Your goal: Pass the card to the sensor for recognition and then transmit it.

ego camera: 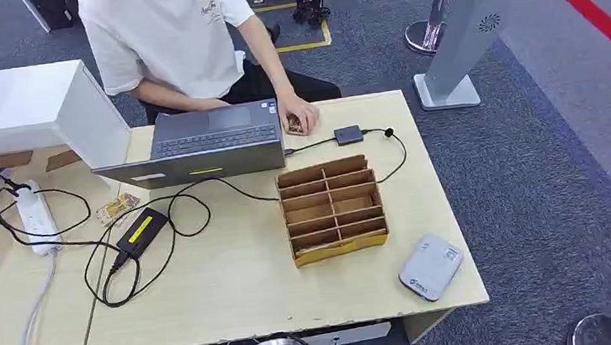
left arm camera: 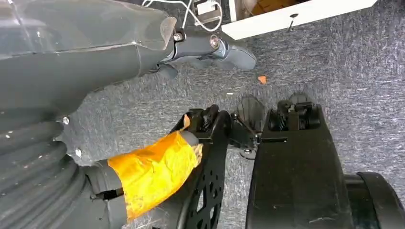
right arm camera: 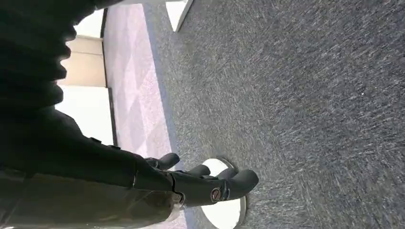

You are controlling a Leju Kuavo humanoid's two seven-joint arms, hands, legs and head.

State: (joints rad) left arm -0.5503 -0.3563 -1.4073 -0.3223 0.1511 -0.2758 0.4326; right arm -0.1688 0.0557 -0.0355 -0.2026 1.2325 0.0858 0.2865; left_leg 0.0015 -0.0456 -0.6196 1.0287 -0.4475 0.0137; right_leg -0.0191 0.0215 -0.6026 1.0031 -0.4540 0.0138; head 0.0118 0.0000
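A pale wooden desk point(ego camera: 237, 289) on grey carpet: the card point(ego camera: 295, 124) lies at the far edge under a person's hand point(ego camera: 303, 112), the grey card reader point(ego camera: 430, 266) near right. Thin, stiff and light (likely slippery), it wants an edge pinch. Left hand point(left arm camera: 210, 47) hangs empty, fingers loosely apart. Right hand point(right arm camera: 200, 183) likewise, over carpet.

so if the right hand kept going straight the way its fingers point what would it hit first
Probably the bare grey carpet; the right hand hangs with fingers pointing at it, though depth is unclear.
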